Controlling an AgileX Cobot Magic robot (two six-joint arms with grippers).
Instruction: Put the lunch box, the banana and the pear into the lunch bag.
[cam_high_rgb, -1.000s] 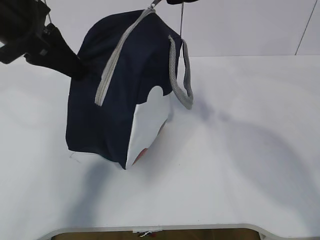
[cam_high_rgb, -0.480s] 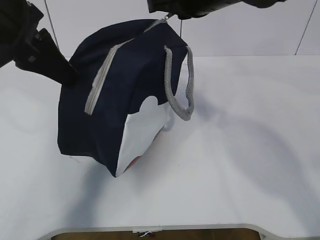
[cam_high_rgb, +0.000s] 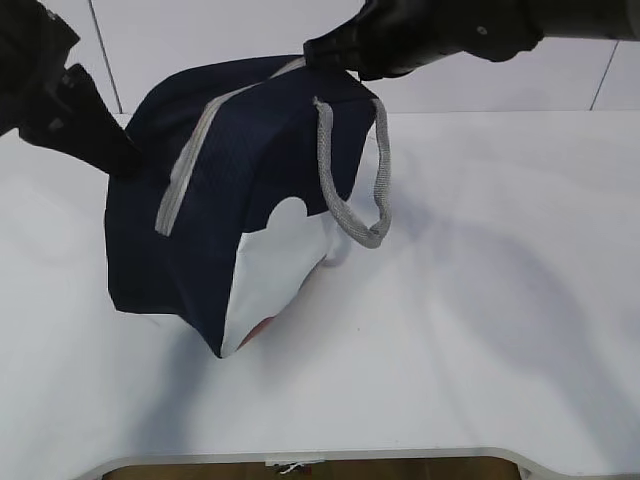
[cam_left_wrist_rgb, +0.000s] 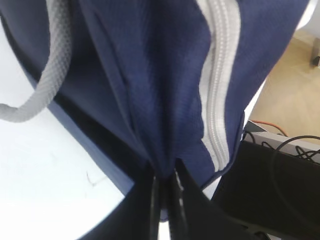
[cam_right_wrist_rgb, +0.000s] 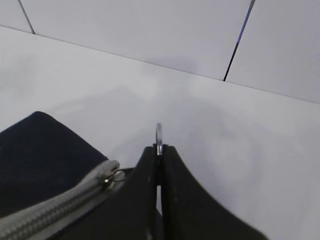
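The bag (cam_high_rgb: 200, 220) sits tilted at the table's (cam_high_rgb: 480, 300) left-centre, zipper (cam_high_rgb: 185, 165) closed. The left gripper (cam_left_wrist_rgb: 165, 187) pinches a fold of navy fabric; the right gripper (cam_right_wrist_rgb: 159, 150) pinches the ring pull (cam_right_wrist_rgb: 158, 134) at the far end. To open cleanly, keep the fabric taut and draw the pull along the track. No box, banana or pear shows.
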